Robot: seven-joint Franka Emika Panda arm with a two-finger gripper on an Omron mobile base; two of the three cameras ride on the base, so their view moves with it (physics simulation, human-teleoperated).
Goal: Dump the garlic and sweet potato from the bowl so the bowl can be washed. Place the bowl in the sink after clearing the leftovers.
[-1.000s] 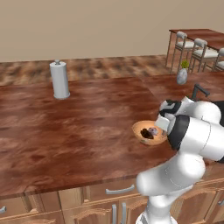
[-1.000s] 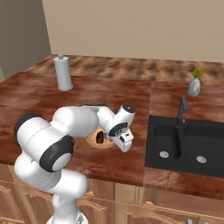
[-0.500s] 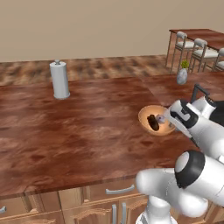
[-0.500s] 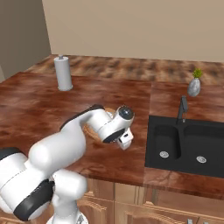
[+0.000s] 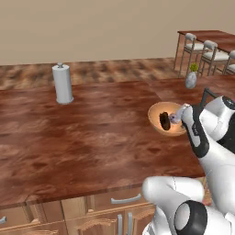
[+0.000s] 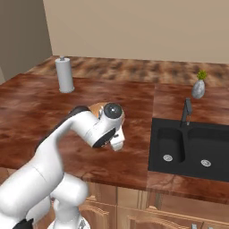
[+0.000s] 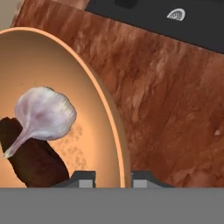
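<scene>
The fingers (image 7: 113,178) pinch the rim of the bowl (image 5: 160,131), one tip inside and one tip outside the wall. In the left base view the bowl looks lifted a little off the worktop (image 5: 92,133) and tipped, so its open side faces toward the camera.

The garlic (image 7: 43,113) is inside the bowl. It rests against the sweet potato (image 7: 33,157), which lies low in the bowl near the fingers. Both also show in the left base view, the garlic (image 5: 174,119) just beside the sweet potato (image 5: 164,120).

The sink (image 6: 192,145) is off to the robot's right, set in the worktop. A corner of it and one drain show at the top of the hand view. It looks bare.

So the task has only begun. The bowl is picked up, and that part looks done. The food is not dumped yet. After that, the bowl must go across to the sink and be set down in a basin. A paper roll (image 5: 62,84) and a small vase (image 6: 198,88) stand well away from the bowl.
</scene>
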